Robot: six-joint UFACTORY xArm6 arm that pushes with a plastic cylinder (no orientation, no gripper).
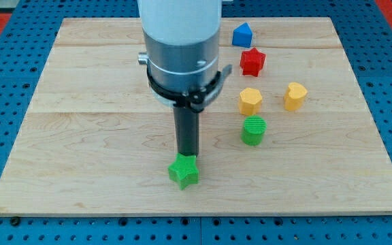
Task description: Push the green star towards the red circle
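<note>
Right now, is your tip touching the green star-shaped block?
Cannot tell. In the camera view my tip ends right at the top edge of the green star-shaped block, with no visible gap, but overlap may hide one.

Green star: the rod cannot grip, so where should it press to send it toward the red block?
Press a notch on the lower-left of the green star; the red star lies up-right. Currently my tip sits at its top edge, so probably circle round first.

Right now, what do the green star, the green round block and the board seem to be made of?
Green star, just below my tip: probably plastic, matte, evenly coloured. Green round block: likely plastic too, with fine ridges across its top, perhaps printed. Board: pale wood, with visible grain and plank seams, smooth and unpainted.
</note>
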